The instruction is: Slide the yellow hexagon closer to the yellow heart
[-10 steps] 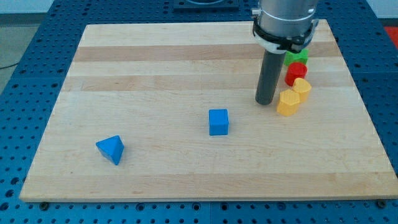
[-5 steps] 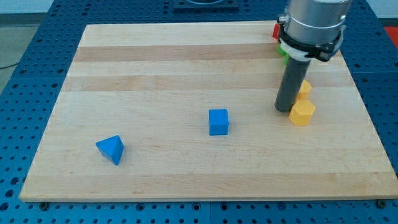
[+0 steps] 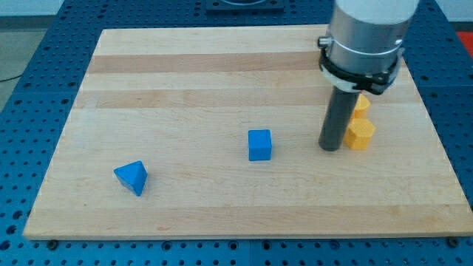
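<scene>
The yellow hexagon (image 3: pixel 360 134) lies on the wooden board (image 3: pixel 185 89) at the view's right. The yellow heart (image 3: pixel 361 106) sits just above it, touching or nearly touching, and is partly hidden behind the arm. My tip (image 3: pixel 329 148) rests on the board just left of the yellow hexagon, close to its left side with a small gap.
A blue cube (image 3: pixel 259 145) lies near the board's middle. A blue triangular block (image 3: pixel 132 176) lies at the lower left. The arm's grey body (image 3: pixel 366 37) covers the board's upper right, hiding the blocks that were there.
The tip pushed the yellow hexagon right and down, to just below the yellow heart, then drew back a little to the left. The red and green blocks are now hidden behind the arm.
</scene>
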Available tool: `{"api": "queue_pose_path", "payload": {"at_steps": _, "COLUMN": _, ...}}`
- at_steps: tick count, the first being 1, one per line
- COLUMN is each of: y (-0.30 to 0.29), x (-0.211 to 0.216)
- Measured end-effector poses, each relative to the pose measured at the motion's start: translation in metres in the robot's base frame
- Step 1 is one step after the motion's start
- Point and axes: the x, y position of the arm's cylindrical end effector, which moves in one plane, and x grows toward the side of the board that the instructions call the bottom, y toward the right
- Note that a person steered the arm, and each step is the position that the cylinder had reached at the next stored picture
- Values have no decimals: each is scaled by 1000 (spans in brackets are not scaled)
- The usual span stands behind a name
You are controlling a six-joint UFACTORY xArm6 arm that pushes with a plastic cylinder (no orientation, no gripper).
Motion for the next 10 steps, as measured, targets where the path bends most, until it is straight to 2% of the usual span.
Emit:
{"api": "queue_pose_path", "payload": {"at_steps": 2, "y": 17, "x": 27}}
{"api": "queue_pose_path", "payload": {"at_steps": 3, "y": 30, "x": 27}}
{"api": "queue_pose_path", "payload": {"at_steps": 10, "y": 25, "x": 9}}
